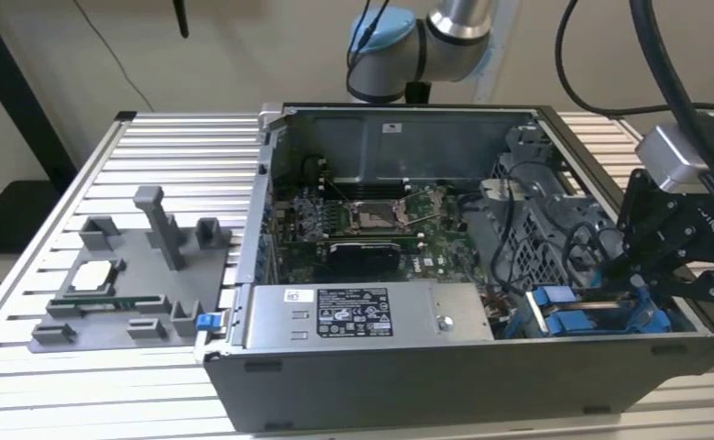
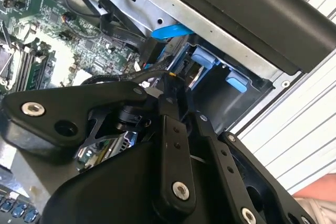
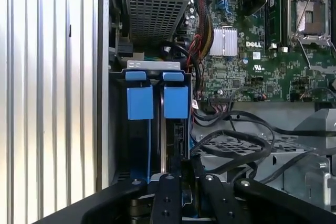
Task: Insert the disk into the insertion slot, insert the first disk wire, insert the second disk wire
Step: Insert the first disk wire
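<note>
Disk [image 3: 176, 140] upright in the insertion slot [image 3: 119, 145], right at the jaws' tips; jaws' state unclear.

gripper [image 2: 174, 84] just beside insertion slot [image 2: 219, 97] w/ blue tabs [image 2: 202, 56]; motherboard [image 2: 50, 51] & black cables [image 2: 113, 23] near

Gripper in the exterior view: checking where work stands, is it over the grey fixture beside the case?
No, the gripper hangs at the blue-railed insertion slot inside the case, away from the grey fixture.
</note>
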`<state>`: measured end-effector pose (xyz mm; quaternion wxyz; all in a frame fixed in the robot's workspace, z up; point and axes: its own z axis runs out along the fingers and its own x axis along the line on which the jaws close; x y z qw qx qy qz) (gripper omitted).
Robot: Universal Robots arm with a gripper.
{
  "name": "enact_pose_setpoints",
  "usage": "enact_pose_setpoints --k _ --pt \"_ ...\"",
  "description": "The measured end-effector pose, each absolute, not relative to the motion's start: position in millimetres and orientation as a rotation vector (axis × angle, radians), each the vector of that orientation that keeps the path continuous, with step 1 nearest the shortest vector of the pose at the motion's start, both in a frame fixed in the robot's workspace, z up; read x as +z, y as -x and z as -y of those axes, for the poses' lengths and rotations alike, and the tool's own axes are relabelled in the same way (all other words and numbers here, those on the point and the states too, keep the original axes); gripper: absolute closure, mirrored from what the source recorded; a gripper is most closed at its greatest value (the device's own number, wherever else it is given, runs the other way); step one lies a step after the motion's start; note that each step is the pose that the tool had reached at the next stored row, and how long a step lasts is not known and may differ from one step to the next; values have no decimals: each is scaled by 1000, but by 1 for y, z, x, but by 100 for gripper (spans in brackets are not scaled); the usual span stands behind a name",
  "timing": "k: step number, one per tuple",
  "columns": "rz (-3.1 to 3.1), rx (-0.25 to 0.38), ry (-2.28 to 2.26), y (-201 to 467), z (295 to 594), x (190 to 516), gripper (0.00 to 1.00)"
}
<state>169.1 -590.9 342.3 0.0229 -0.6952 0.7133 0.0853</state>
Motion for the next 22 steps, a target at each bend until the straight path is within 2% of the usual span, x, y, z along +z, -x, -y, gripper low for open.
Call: enact_pose_setpoints --k 22 --pt "-2209 263 2154 -171 592 340 100"
